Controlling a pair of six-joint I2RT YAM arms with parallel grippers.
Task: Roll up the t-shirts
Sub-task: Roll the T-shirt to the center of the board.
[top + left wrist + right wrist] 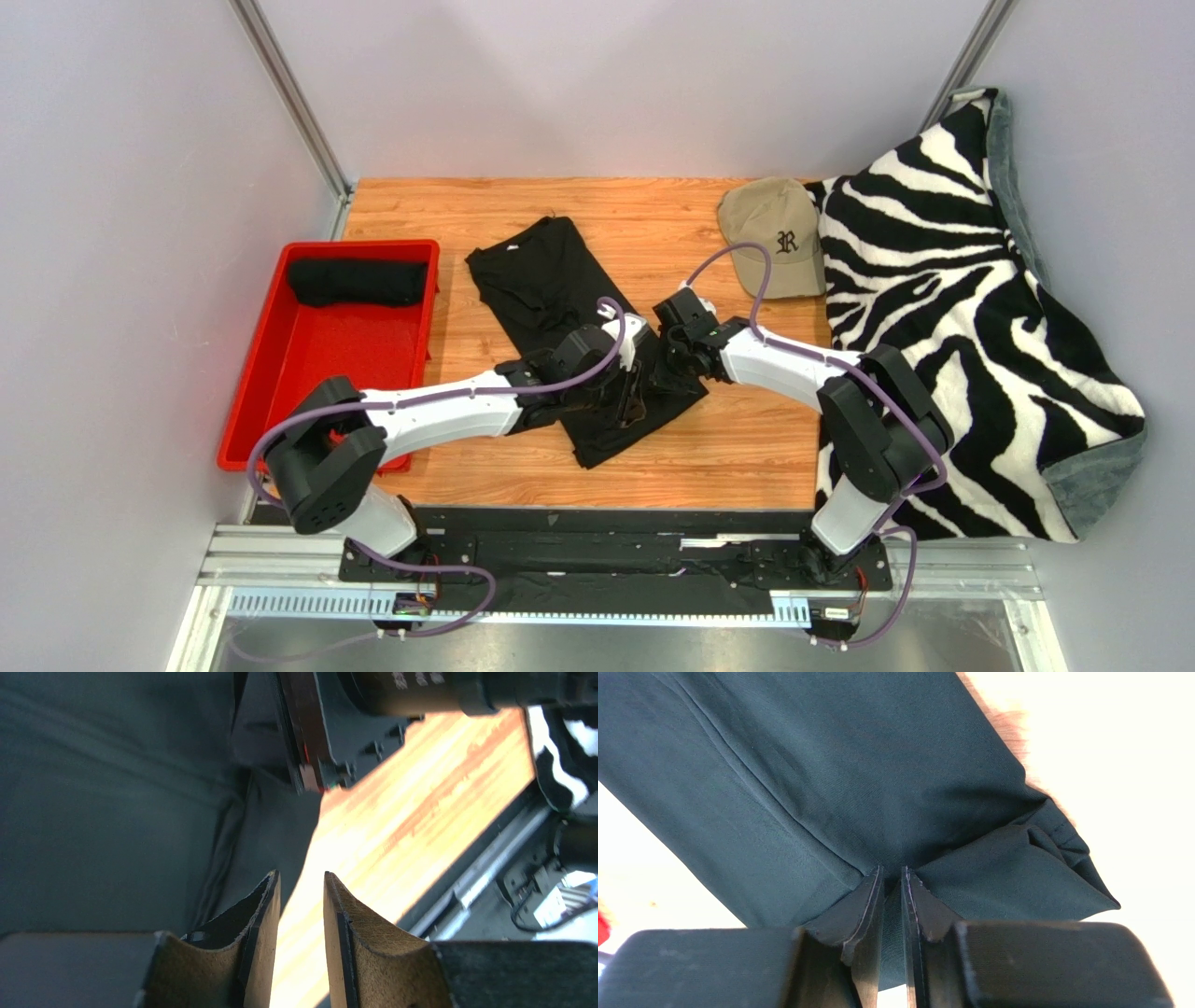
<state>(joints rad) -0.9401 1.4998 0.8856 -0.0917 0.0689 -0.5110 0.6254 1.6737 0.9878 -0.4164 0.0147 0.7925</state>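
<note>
Tan cap (774,231) with a dark letter on the front lies at the far right of the wooden table (652,224), right up against a zebra-print blanket (968,322) draped over the table's right side. Red bin (326,367) sits along the table's left edge. Grey walls (126,210) all round.

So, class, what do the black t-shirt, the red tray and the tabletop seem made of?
Black t-shirt: soft matte fabric, probably cotton; it creases and folds.
Red tray: smooth plastic, likely; rigid moulded rim.
Tabletop: wood or wood-look laminate; grain streaks show.
</note>
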